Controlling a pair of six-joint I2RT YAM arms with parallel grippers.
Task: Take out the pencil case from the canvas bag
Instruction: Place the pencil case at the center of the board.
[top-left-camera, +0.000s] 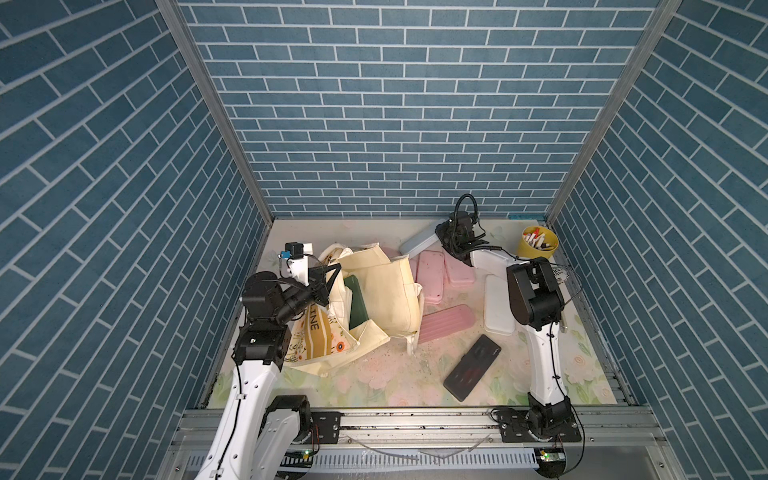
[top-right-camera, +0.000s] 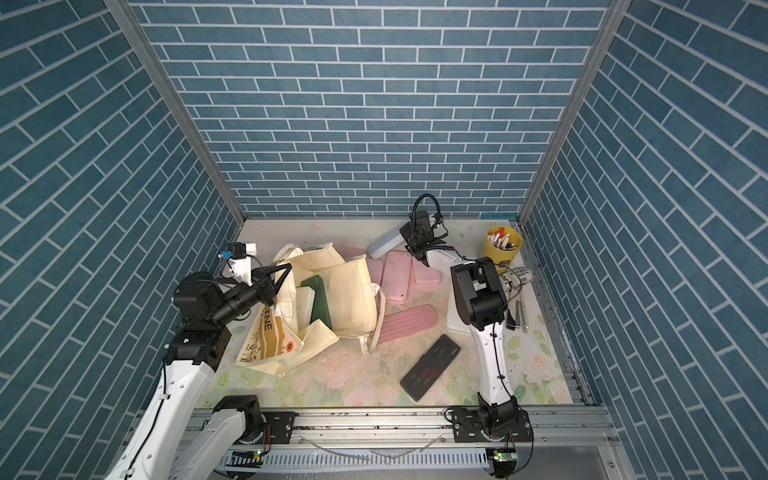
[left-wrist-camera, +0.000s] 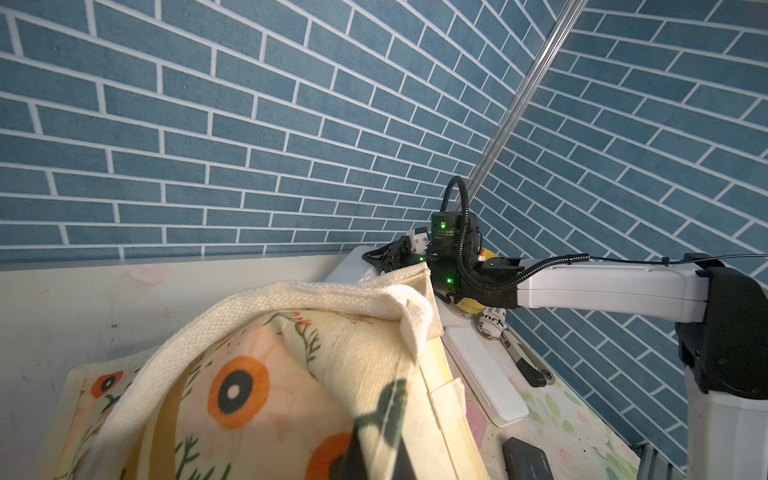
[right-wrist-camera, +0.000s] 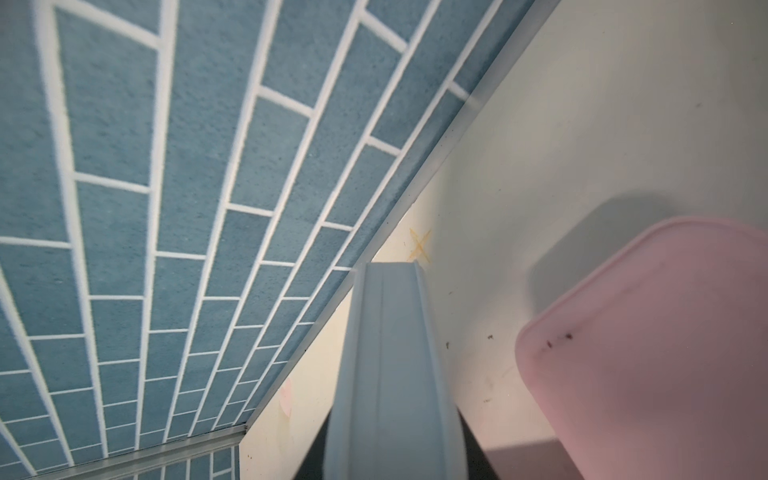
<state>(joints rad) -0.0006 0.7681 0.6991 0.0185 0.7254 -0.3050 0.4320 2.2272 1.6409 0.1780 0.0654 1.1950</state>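
Note:
The cream canvas bag (top-left-camera: 386, 291) (top-right-camera: 349, 286) lies slumped at the table's left, its mouth gaping. A dark green pencil case (top-left-camera: 356, 303) (top-right-camera: 318, 301) stands inside it beside a white one (top-right-camera: 305, 309). My left gripper (top-left-camera: 330, 286) (top-right-camera: 281, 276) (left-wrist-camera: 376, 461) is shut on the bag's (left-wrist-camera: 257, 374) floral cloth edge and holds it up. Near the back wall, my right gripper (top-left-camera: 439, 240) (top-right-camera: 405, 237) (right-wrist-camera: 392, 465) is opening on one end of a pale blue pencil case (top-left-camera: 417, 246) (top-right-camera: 383, 246) (right-wrist-camera: 390, 365), outside the bag and tilted above the table.
Pink cases (top-left-camera: 432, 278) (top-left-camera: 459, 272) and a ribbed pink one (top-left-camera: 446, 322) lie to the right of the bag. A white case (top-left-camera: 496, 307) rests under the right arm, a black case (top-left-camera: 471, 368) near the front. A yellow pen pot (top-left-camera: 537, 245) stands back right.

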